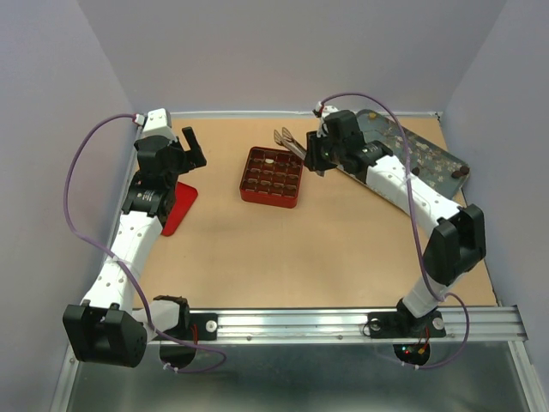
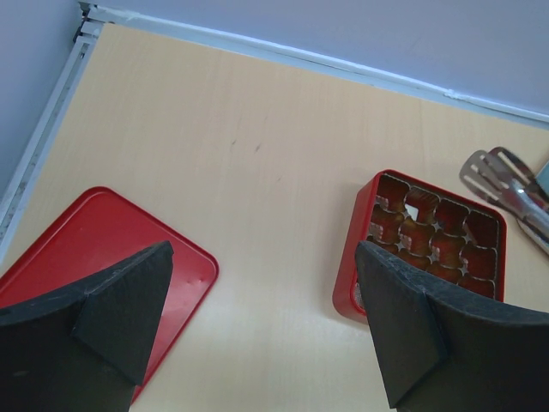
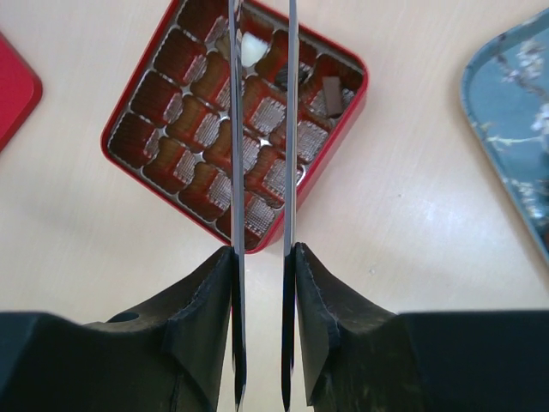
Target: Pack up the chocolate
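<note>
My right gripper (image 1: 316,160) (image 3: 262,253) is shut on the metal tongs (image 1: 287,142) (image 3: 236,129), whose two blades reach out over the red gridded box (image 1: 271,196) (image 3: 171,190). A cream white chocolate (image 3: 251,47) (image 1: 269,160) shows between the blades near their tips, in a far-row cell. Whether the tongs touch it I cannot tell. Two dark chocolates (image 3: 333,94) lie in cells beside it. My left gripper (image 1: 189,153) (image 2: 262,257) hangs open and empty over the table, left of the box (image 2: 352,257).
A red lid (image 1: 180,206) (image 2: 77,249) lies flat under my left arm. A grey-blue flowered tray (image 1: 429,154) (image 3: 515,129) with small chocolate pieces (image 1: 461,171) sits at the back right, partly under my right arm. Walls close the table on three sides.
</note>
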### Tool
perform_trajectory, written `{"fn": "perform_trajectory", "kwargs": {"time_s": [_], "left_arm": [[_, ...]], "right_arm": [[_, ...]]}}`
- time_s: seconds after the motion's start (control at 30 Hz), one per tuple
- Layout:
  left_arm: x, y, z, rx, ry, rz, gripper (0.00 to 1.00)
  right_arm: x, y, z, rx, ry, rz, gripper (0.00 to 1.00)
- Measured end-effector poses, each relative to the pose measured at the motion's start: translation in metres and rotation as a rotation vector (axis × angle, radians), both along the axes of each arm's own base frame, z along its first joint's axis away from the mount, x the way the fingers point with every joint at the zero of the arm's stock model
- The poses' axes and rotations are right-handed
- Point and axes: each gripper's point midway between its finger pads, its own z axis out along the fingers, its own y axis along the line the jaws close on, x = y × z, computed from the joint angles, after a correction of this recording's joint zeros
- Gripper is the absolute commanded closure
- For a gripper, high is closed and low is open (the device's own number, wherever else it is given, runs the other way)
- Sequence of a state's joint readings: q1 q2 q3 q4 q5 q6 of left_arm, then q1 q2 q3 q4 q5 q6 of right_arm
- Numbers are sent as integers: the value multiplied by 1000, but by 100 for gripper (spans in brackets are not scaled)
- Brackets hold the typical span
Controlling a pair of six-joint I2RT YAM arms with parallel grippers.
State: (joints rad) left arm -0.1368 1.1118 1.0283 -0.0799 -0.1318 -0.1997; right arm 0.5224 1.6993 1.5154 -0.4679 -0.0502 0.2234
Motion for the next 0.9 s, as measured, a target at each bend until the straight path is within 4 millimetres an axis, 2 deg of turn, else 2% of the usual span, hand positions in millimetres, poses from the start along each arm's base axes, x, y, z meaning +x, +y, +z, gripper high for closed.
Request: {"fn": "perform_trajectory", "kwargs": {"time_s": [0.2, 0.27, 0.37, 0.5, 0.63, 0.77, 0.9], "left_arm": [[0, 0, 0, 0, 0, 0, 1], [0, 0, 0, 0, 0, 0, 1], [0, 0, 0, 1, 0, 0, 1], [0, 0, 0, 1, 0, 0, 1], [0, 0, 0, 1, 0, 0, 1], [0, 0, 0, 1, 0, 0, 1], [0, 0, 0, 1, 0, 0, 1]], "right_arm": [[7, -27, 45, -10, -119, -87, 62], [14, -46, 55, -10, -144, -134, 62], [29, -80, 56, -25, -152, -218, 62], [44, -142, 43, -57, -124, -360, 62], [46, -198, 20, -99, -76, -489, 62], [37, -229, -5, -146, -15, -566, 61], [30, -233, -19, -161, 21, -573, 60]]}}
